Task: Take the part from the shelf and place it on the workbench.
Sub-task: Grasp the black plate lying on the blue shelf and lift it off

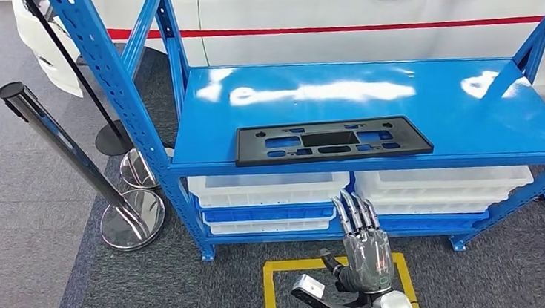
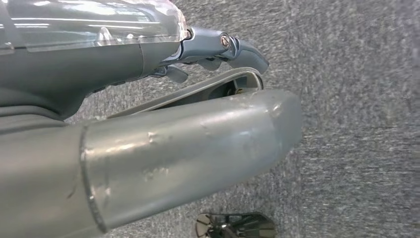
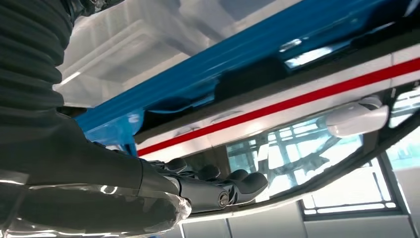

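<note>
While I look down from the head camera, the white car (image 1: 361,12) behind a red barrier belt runs across twelve o'clock behind everything. In front of it stands the blue shelf (image 1: 474,106), glossy top level reflecting the lights, with white bins (image 1: 269,188) on the level beneath. At nine o'clock two chrome-based stanchions (image 1: 68,153) lean on the grey carpet (image 1: 27,280), and at six o'clock there's a yellow floor marking (image 1: 271,296).

The part (image 1: 332,140), a long black plate with cut-outs, lies flat near the front edge of the top level, just left of centre, untouched.

My right hand (image 1: 362,239) is raised at six o'clock, below the shelf edge and apart from the part, fingers straight, pointing up, holding nothing. On the left wrist camera my left hand (image 2: 148,153) hangs over carpet; its thumb sits straight, nothing in it, but I cannot tell how the fingers lie.
</note>
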`<state>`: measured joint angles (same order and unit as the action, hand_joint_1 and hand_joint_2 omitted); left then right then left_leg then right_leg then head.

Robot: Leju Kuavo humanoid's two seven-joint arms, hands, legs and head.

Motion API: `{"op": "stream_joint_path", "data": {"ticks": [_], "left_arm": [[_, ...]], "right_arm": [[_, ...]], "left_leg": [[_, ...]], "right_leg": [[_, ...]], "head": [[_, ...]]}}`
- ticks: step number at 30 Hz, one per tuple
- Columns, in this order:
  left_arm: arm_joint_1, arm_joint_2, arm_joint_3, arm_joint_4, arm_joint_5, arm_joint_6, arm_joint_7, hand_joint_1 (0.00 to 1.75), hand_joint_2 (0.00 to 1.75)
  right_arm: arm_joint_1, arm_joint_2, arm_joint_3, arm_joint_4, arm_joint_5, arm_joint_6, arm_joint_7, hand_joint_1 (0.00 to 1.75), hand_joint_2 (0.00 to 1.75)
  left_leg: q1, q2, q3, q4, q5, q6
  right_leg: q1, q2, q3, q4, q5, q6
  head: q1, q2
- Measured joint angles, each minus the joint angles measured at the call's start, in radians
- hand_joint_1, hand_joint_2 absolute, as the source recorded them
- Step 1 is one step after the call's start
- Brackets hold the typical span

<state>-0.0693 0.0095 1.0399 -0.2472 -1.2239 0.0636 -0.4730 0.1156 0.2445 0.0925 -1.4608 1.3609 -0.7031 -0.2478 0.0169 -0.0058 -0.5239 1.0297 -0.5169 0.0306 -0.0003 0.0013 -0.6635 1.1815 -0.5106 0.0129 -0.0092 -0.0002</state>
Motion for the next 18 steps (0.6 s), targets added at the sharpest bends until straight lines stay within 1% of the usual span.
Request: {"op": "stream_joint_path", "data": {"ticks": [1, 2, 3, 4, 5, 6, 7, 8, 9, 11, 12, 13, 14, 15, 16, 17, 18], "left_arm": [[-0.001, -0.002, 0.000, 0.000, 0.000, 0.000, 0.000, 0.00, 0.00], [-0.002, -0.003, 0.000, 0.000, -0.001, 0.000, 0.000, 0.00, 0.00], [-0.003, -0.004, 0.000, 0.000, -0.002, 0.000, 0.000, 0.00, 0.00], [-0.003, -0.005, 0.000, 0.000, -0.002, 0.000, -0.001, 0.00, 0.00], [-0.004, -0.005, 0.000, 0.000, -0.002, 0.000, -0.001, 0.00, 0.00], [-0.004, -0.005, 0.000, 0.000, -0.002, -0.001, -0.002, 0.00, 0.00], [-0.005, -0.005, 0.000, 0.001, -0.003, -0.001, -0.002, 0.00, 0.00], [-0.007, -0.005, 0.000, 0.001, -0.004, -0.002, -0.002, 0.00, 0.00], [-0.008, -0.005, 0.000, 0.001, -0.004, -0.002, -0.003, 0.00, 0.00], [-0.008, -0.003, 0.000, 0.001, -0.005, -0.004, -0.003, 0.00, 0.00], [-0.007, -0.002, 0.000, 0.001, -0.005, -0.005, -0.003, 0.00, 0.00], [-0.005, -0.001, 0.000, 0.001, -0.005, -0.005, -0.003, 0.00, 0.00], [-0.004, 0.000, 0.000, 0.001, -0.005, -0.006, -0.003, 0.00, 0.00], [-0.003, 0.000, 0.000, 0.001, -0.005, -0.006, -0.003, 0.00, 0.00], [-0.002, 0.001, 0.000, 0.001, -0.005, -0.006, -0.003, 0.00, 0.00], [-0.002, 0.001, 0.000, 0.001, -0.006, -0.006, -0.002, 0.00, 0.00], [-0.002, 0.002, 0.000, 0.001, -0.006, -0.006, -0.002, 0.00, 0.00]], "right_arm": [[-0.002, 0.000, 0.006, 0.000, -0.008, 0.000, -0.004, 0.00, 1.75], [-0.003, 0.000, 0.011, 0.000, -0.016, 0.000, -0.007, 0.00, 1.75], [-0.005, 0.000, 0.016, -0.002, -0.023, 0.000, -0.010, 0.00, 1.75], [-0.006, 0.000, 0.021, -0.003, -0.029, 0.000, -0.012, 0.00, 1.75], [-0.007, 0.000, 0.025, -0.005, -0.033, 0.000, -0.014, 0.00, 1.75], [-0.008, 0.001, 0.030, -0.007, -0.036, 0.000, -0.016, 0.00, 1.75], [-0.010, 0.002, 0.034, -0.008, -0.037, 0.000, -0.017, 0.00, 1.75], [-0.013, 0.003, 0.038, -0.009, -0.038, 0.000, -0.019, 0.00, 1.75], [-0.016, 0.004, 0.043, -0.010, -0.039, 0.000, -0.020, 0.00, 1.75], [-0.019, 0.005, 0.048, -0.009, -0.038, 0.000, -0.022, 0.00, 1.75], [-0.019, 0.005, 0.049, -0.009, -0.037, 0.000, -0.022, 0.00, 1.75], [-0.018, 0.005, 0.050, -0.008, -0.036, 0.000, -0.020, 0.00, 1.75], [-0.018, 0.005, 0.052, -0.008, -0.034, 0.000, -0.018, 0.00, 1.75], [-0.019, 0.005, 0.054, -0.007, -0.032, 0.000, -0.014, 0.00, 1.75], [-0.019, 0.004, 0.057, -0.007, -0.029, 0.000, -0.009, 0.00, 1.75], [-0.020, 0.004, 0.059, -0.007, -0.026, 0.000, -0.003, 0.00, 1.75], [-0.020, 0.003, 0.062, -0.007, -0.022, 0.000, 0.005, 0.00, 1.75]], "left_leg": [[-0.001, 0.000, 0.010, -0.002, -0.006, -0.002], [-0.001, -0.001, 0.017, -0.005, -0.011, -0.004], [0.000, -0.001, 0.021, -0.010, -0.015, -0.009], [-0.001, -0.001, 0.026, -0.011, -0.013, -0.015], [-0.002, 0.000, 0.032, -0.011, -0.009, -0.021], [-0.003, 0.001, 0.037, -0.005, -0.009, -0.026], [-0.004, 0.001, 0.037, 0.016, -0.011, -0.028], [-0.003, 0.000, 0.023, 0.048, -0.021, -0.031], [-0.002, 0.001, -0.004, 0.097, -0.039, -0.033], [-0.001, 0.001, -0.080, 0.206, -0.086, -0.041], [0.000, 0.001, -0.113, 0.239, -0.101, -0.044], [0.001, 0.001, -0.133, 0.244, -0.097, -0.048], [0.002, 0.001, -0.136, 0.216, -0.068, -0.051], [0.004, 0.001, -0.123, 0.161, -0.020, -0.053], [0.004, 0.002, -0.106, 0.102, 0.023, -0.052], [0.003, 0.003, -0.093, 0.052, 0.042, -0.049], [0.001, 0.004, -0.085, 0.024, 0.050, -0.043]], "right_leg": [[0.005, 0.000, 0.017, -0.057, 0.034, -0.011], [0.011, -0.001, 0.031, -0.103, 0.050, -0.023], [0.016, 0.000, 0.038, -0.128, 0.055, -0.034], [0.020, 0.001, 0.042, -0.136, 0.049, -0.043], [0.019, 0.002, 0.052, -0.150, 0.052, -0.051], [0.016, 0.003, 0.067, -0.164, 0.060, -0.056], [0.012, 0.002, 0.083, -0.176, 0.061, -0.059], [0.008, 0.001, 0.098, -0.185, 0.061, -0.061], [0.006, 0.000, 0.109, -0.192, 0.059, -0.061], [0.006, 0.000, 0.118, -0.194, 0.050, -0.061], [0.006, 0.002, 0.123, -0.192, 0.043, -0.060], [0.006, 0.003, 0.129, -0.190, 0.035, -0.057], [0.005, 0.004, 0.137, -0.188, 0.026, -0.054], [0.004, 0.004, 0.147, -0.185, 0.017, -0.050], [0.003, 0.004, 0.156, -0.181, 0.007, -0.045], [0.003, 0.005, 0.161, -0.177, -0.002, -0.039], [0.005, 0.005, 0.163, -0.173, -0.011, -0.032]], "head": [[0.000, 0.000], [0.000, 0.000], [0.001, 0.000], [0.001, 0.000], [0.002, 0.000], [0.002, 0.000], [0.002, 0.000], [0.002, 0.000], [0.001, 0.000], [0.001, 0.000], [0.001, 0.000], [0.001, 0.000], [0.001, 0.000], [0.001, 0.000], [0.001, 0.000], [0.001, 0.000], [0.001, 0.000]]}}
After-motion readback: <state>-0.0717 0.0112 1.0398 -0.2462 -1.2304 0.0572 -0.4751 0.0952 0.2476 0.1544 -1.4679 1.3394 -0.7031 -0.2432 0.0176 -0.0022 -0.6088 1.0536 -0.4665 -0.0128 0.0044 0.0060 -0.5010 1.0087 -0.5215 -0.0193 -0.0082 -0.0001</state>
